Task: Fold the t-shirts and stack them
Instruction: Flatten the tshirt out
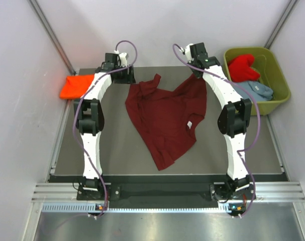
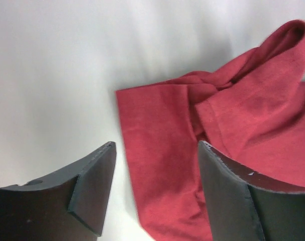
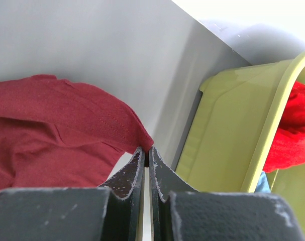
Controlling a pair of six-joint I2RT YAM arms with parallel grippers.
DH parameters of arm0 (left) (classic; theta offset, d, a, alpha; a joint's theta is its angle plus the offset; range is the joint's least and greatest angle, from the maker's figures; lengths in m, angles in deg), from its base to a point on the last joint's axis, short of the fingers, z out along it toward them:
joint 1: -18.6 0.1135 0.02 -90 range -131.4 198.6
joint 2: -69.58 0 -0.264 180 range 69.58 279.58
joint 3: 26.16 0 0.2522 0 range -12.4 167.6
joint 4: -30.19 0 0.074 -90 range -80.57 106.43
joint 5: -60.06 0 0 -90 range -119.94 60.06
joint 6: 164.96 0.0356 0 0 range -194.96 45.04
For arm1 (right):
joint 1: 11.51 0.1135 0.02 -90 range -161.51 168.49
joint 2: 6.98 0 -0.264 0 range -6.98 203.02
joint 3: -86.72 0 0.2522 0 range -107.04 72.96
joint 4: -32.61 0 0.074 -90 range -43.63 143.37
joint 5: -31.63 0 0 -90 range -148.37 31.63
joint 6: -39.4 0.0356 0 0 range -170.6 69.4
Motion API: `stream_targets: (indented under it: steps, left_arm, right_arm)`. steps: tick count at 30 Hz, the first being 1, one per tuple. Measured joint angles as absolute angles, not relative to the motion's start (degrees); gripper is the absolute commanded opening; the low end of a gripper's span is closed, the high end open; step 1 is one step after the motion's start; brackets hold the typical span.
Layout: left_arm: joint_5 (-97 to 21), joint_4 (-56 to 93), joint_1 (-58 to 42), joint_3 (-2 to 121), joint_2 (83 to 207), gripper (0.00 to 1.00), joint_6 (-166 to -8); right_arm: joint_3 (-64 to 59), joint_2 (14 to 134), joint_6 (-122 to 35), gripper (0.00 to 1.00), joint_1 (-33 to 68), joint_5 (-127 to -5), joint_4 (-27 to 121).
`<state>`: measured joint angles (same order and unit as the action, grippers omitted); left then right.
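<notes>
The dark maroon t-shirt (image 1: 167, 115) lies spread and rumpled on the table's middle. My right gripper (image 1: 198, 74) is shut, pinching the shirt's far right corner (image 3: 137, 135) at its fingertips. My left gripper (image 1: 126, 75) is open above the shirt's far left edge (image 2: 157, 165), its fingers (image 2: 94, 186) straddling the cloth without touching. The bright orange t-shirt (image 1: 74, 86) lies folded at the far left. The bright red t-shirt (image 1: 241, 66) and the pale grey-blue t-shirt (image 1: 258, 90) sit in the tub.
An olive-green plastic tub (image 1: 279, 80) stands at the far right of the table, close beside my right gripper; its wall (image 3: 227, 135) shows in the right wrist view. Pale walls enclose the table on three sides.
</notes>
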<state>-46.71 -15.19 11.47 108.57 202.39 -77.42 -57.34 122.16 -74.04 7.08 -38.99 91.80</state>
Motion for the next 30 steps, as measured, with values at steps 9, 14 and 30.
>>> stream_targets:
  steps: [9,14,30]
  left_arm:
    - [-61.9,-13.3,11.0,108.5,204.4,0.65,-86.5]
    - [-67.1,-11.1,10.5,108.5,205.7,0.64,-90.7]
    - [-68.1,-9.1,12.4,108.6,207.0,0.62,-93.1]
  right_arm:
    - [-57.3,122.2,-74.1,0.00,7.1,-38.9,91.8]
    - [-57.3,122.5,-74.6,0.00,7.1,-38.6,91.7]
    - [-57.3,123.1,-75.0,0.00,7.3,-38.4,91.7]
